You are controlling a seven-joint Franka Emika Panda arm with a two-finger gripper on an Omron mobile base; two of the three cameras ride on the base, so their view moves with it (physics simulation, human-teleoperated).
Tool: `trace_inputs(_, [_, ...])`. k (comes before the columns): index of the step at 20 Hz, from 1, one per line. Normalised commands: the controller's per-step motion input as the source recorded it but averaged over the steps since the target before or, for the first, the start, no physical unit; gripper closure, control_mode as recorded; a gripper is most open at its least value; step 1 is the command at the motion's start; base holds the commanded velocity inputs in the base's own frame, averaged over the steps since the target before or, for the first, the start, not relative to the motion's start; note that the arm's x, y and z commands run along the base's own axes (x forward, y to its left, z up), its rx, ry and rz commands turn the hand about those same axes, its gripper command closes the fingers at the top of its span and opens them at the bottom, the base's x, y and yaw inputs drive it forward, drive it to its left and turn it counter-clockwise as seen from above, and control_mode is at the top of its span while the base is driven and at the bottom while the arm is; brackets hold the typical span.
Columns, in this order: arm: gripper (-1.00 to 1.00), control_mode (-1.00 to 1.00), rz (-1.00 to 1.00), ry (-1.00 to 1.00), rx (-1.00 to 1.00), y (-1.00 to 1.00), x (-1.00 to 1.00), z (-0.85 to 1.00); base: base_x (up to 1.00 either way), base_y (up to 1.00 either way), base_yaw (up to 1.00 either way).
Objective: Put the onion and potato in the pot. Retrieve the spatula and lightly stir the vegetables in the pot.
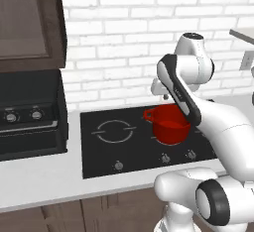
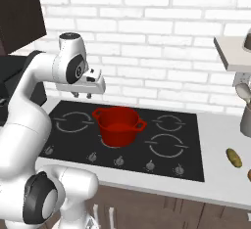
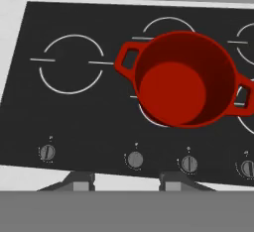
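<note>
Here we see the gripper (image 2: 82,95) hanging above the black cooktop (image 2: 73,110), in front and to the left of the red pot (image 2: 117,125); its fingertips (image 3: 79,180) stand partly apart with nothing between them. The pot sits empty on a burner. The potato (image 2: 234,157) lies well apart on the counter (image 2: 220,179), with the onion (image 2: 249,175) just beside it at the frame edge

Home kitchen, rendered; black glass cooktop (image 2: 147,140) with ring burners and front knob row (image 3: 135,160) sat in pale counter (image 1: 44,176); white brick backsplash (image 2: 157,42) ran behind; dark wood cabinet (image 1: 27,23) hung at far left above black appliance with dials (image 1: 25,119); red pot (image 2: 117,125) stood on hob; utensil holder with spoons (image 2: 245,110) at right below shelf (image 2: 235,52).
</note>
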Motion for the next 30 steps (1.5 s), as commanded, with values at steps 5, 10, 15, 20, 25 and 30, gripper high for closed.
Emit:
trace_inputs(5, [-1.00, 1.00, 0.00, 0.00, 0.00, 0.00, 0.00, 0.00, 0.00, -0.10, 0.00])
trace_inputs(10, [-1.00, 1.00, 0.00, 0.00, 0.00, 0.00, 0.00, 0.00, 0.00, -0.63, 0.00])
trace_inputs(15, [-1.00, 1.00, 0.00, 0.00, 0.00, 0.00, 0.00, 0.00, 0.04, -0.65, 0.00])
trace_inputs(20, [-1.00, 1.00, 0.00, 0.00, 0.00, 0.00, 0.00, 0.00, 0.06, -0.65, 0.00])
trace_inputs(25, [-1.00, 1.00, 0.00, 0.00, 0.00, 0.00, 0.00, 0.00, 0.07, -0.63, 0.00])
trace_inputs(30, [-1.00, 1.00, 0.00, 0.00, 0.00, 0.00, 0.00, 0.00, 0.30, -0.45, 0.00])
